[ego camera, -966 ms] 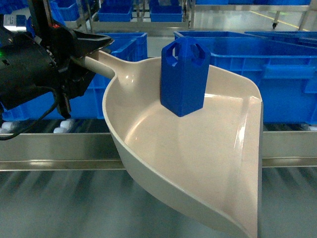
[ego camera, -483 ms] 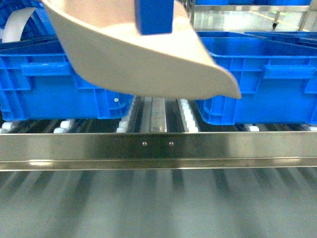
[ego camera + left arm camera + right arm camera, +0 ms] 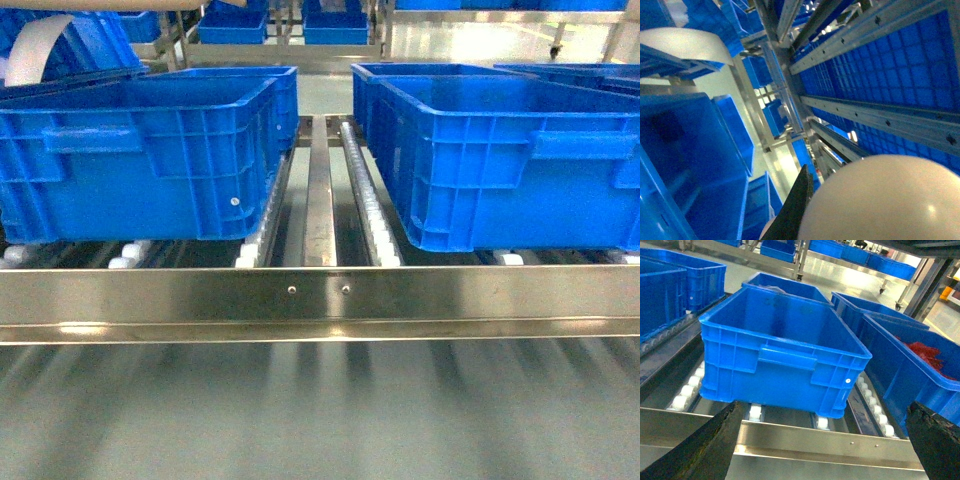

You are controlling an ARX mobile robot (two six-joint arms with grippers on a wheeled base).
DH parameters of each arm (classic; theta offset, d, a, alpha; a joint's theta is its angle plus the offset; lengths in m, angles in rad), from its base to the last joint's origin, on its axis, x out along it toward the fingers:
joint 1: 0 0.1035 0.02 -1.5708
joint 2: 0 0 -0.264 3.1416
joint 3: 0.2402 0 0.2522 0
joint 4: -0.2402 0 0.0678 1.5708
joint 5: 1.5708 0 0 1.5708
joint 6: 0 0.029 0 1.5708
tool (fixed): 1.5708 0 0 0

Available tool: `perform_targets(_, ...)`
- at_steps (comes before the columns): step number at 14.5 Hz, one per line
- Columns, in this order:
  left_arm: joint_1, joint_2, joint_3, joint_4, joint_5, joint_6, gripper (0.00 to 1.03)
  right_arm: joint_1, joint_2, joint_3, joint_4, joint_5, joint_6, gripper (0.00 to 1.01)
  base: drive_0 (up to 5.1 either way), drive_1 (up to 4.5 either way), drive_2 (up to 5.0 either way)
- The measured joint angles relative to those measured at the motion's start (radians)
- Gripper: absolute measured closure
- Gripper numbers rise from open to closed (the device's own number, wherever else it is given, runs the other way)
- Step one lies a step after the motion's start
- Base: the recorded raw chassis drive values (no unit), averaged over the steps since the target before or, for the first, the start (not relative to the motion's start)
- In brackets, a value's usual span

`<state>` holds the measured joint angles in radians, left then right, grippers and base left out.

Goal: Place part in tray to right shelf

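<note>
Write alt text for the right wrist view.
An empty blue crate sits on the steel shelf's roller rails behind its flat front rail. The open right gripper frames it; a neighbouring crate holds red items.

A large blue crate (image 3: 782,347) sits mid-frame on the right shelf (image 3: 825,445) rollers; the right tool's (image 3: 820,440) fingers (image 3: 700,450) are spread wide apart at the bottom corners.
</note>
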<state>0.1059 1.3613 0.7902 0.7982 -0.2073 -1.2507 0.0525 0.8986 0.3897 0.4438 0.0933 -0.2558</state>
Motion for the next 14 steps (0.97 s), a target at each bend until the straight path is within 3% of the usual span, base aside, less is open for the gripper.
perform_targets(2,0.052,0.095,0.121,-0.055,-0.018,0.003,0.90,0.000,0.000,0.000,0.000,0.000,0.000,0.03,0.0,0.00,0.0)
perform_targets(3,0.097,0.310,0.407,-0.227,-0.207,0.079,0.90,0.000,0.000,0.000,0.000,0.000,0.000,0.03,0.0,0.00,0.0)
perform_targets(4,0.088,0.402,0.528,-0.264,-0.282,0.148,0.90,0.000,0.000,0.000,0.000,0.000,0.000,0.03,0.0,0.00,0.0)
perform_targets(6,0.040,0.544,0.722,-0.302,-0.293,0.280,0.90,0.000,0.000,0.000,0.000,0.000,0.000,0.03,0.0,0.00,0.0)
perform_targets(8,-0.008,0.578,0.767,-0.308,-0.278,0.407,0.90,0.000,0.000,0.000,-0.001,0.000,0.000,0.03,0.0,0.00,0.0)
perform_targets(12,0.013,0.529,0.719,-0.263,-0.300,0.452,0.90,0.000,0.000,0.000,0.000,0.000,0.000,0.03,0.0,0.00,0.0)
perform_targets(14,-0.001,0.426,0.580,-0.189,-0.272,0.451,0.90,0.000,0.000,0.000,0.000,0.000,0.000,0.03,0.0,0.00,0.0)
